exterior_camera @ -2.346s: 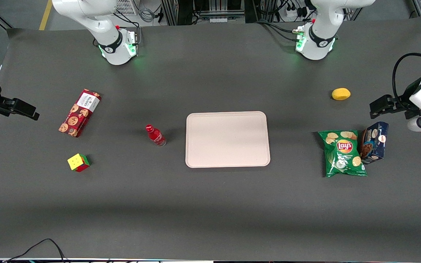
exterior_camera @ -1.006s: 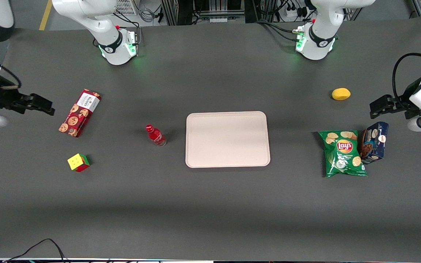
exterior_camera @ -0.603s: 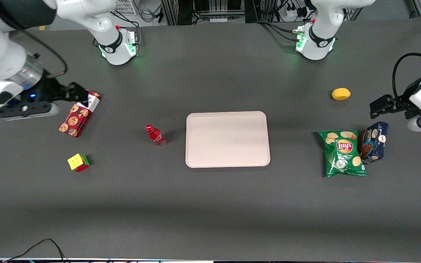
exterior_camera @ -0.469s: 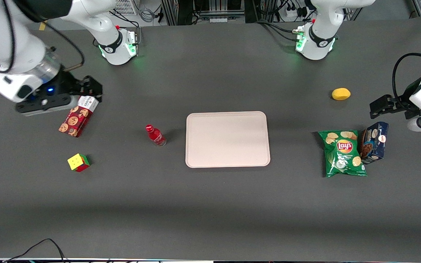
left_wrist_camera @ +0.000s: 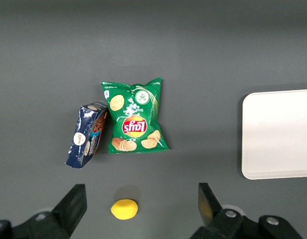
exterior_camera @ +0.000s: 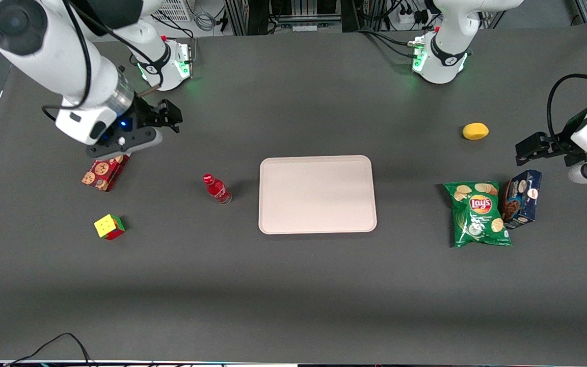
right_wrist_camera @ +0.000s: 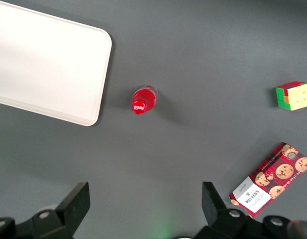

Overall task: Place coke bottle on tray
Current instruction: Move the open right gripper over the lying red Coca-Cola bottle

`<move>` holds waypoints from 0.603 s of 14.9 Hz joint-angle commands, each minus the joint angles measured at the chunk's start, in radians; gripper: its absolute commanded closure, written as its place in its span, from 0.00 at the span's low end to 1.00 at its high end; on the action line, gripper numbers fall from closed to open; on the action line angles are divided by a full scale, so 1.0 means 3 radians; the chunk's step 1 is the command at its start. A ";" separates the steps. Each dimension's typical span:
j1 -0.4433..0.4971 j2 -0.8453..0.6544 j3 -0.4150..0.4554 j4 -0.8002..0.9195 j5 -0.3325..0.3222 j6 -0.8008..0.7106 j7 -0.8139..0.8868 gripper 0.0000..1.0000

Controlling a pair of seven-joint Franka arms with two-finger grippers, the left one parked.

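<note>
While the coke bottle (exterior_camera: 216, 189) stands upright on the table just beside the tray (exterior_camera: 317, 194), the gripper (exterior_camera: 170, 118) is held well above the table, over the end of the red cookie box (exterior_camera: 104, 173). Its fingers (right_wrist_camera: 75, 202) are spread wide with nothing between them. The bottle is set nearer the front camera than the gripper, well apart from it.

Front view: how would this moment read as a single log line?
pincer: open, above table near cookie box | coke bottle: upright on table beside tray | tray: nothing on it | not yet grasped
</note>
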 commanded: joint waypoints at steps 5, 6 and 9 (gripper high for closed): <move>0.0012 0.0244 -0.0026 -0.0524 0.0096 0.0859 0.0036 0.00; 0.0017 0.0275 -0.0026 -0.0576 0.0096 0.0905 0.0052 0.00; 0.0018 0.0337 0.0020 -0.0770 0.0102 0.1155 0.0103 0.00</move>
